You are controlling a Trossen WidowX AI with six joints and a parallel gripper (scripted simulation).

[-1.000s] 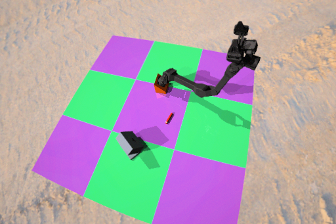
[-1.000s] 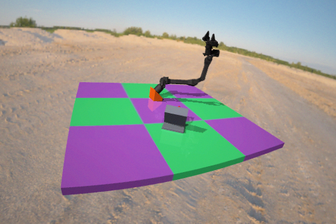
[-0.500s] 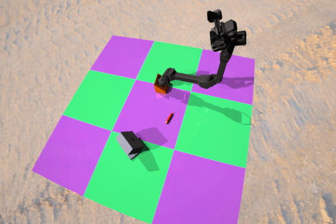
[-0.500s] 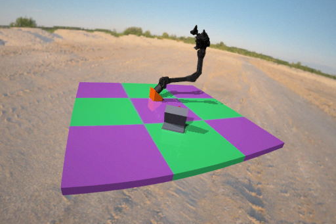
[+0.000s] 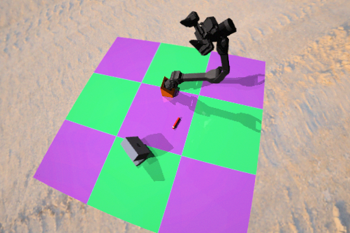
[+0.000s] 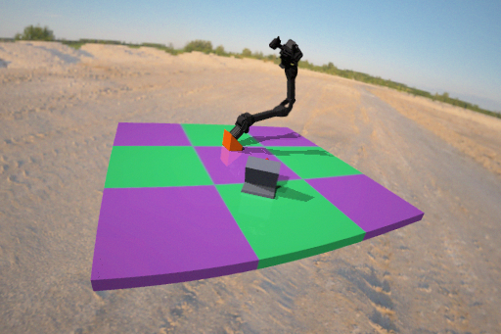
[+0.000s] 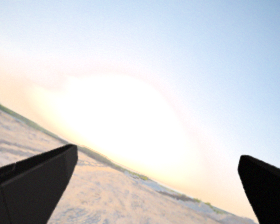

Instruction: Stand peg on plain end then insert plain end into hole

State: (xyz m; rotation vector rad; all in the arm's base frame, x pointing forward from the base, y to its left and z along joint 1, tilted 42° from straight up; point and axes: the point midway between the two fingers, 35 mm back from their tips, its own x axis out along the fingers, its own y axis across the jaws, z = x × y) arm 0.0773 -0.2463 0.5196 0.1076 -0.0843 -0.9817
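The red peg [image 5: 176, 122] lies on its side on the middle purple square, its white band at the end nearer the panel. In the exterior view only a speck of the peg [image 6: 267, 159] shows above the panel's top edge. The grey sloped panel [image 5: 142, 151] [image 6: 261, 176] stands beyond the peg from the arm's base. Its dark face with one hole [image 5: 139, 145] shows in the top view; the exterior view shows it from behind. My gripper [image 5: 186, 31] [image 7: 157, 158] is open and empty, raised high above the table and far from the peg. The wrist view shows neither peg nor panel.
The arm's orange base [image 5: 167, 92] [image 6: 231, 142] sits at the edge of the middle purple square of the checkered table [image 5: 219, 196] [image 6: 171, 232]. The panel and arm cast shadows across it. Sandy ground surrounds the table. The wrist view shows sky, bright glare and sand.
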